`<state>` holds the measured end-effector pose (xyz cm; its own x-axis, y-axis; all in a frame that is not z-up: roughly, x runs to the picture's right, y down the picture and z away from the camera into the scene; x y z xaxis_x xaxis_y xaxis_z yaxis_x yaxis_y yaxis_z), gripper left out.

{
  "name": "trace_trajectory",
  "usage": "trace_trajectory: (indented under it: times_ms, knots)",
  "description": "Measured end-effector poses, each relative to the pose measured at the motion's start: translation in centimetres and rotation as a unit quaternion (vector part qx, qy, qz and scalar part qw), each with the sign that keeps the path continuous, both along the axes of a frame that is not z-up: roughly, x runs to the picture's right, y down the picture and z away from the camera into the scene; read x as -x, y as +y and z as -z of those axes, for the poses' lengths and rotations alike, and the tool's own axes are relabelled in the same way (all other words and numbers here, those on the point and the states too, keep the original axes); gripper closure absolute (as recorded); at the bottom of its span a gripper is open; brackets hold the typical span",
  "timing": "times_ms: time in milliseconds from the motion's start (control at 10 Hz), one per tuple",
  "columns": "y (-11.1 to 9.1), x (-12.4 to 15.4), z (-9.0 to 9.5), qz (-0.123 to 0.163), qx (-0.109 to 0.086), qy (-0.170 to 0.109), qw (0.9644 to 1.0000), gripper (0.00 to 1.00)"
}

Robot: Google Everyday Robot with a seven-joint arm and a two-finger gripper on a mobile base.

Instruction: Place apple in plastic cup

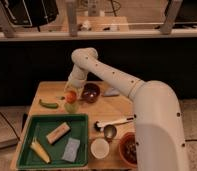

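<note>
The gripper (71,93) is shut beside the small round orange-red apple (70,96), which sits on the small translucent pale-green plastic cup (71,107).

A light-brown wooden desk (118,107) stands near the middle, on a pale grey floor (193,116) that shows to its left and right. A thin dark cable (7,121) runs across the floor on the left. Behind the desk is a wide black panel (32,65), topped by a pale horizontal rail (127,33) with grey upright posts (72,17). Farther back lie a tan wooden surface (103,23) and, far left, a dark boxy object (34,10). The claw (72,90) hangs over the desk's far left part.
</note>
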<state>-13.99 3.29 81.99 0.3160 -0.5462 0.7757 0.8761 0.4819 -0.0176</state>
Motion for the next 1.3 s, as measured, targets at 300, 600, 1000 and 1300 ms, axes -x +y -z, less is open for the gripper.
trace_trajectory:
  times_ms: [300,600,1000,1300]
  knots:
    - [0.3,0.7,-0.2,0.014,0.009,-0.009,0.9998,0.99]
    - [0.8,1.0,-0.1,0.023,0.021,-0.015,0.9994,0.73]
    - [1.3,0.4,0.1,0.022,0.027,-0.014,0.9993,0.34]
    - [1.5,0.2,0.3,0.017,0.026,-0.017,0.9994,0.2]
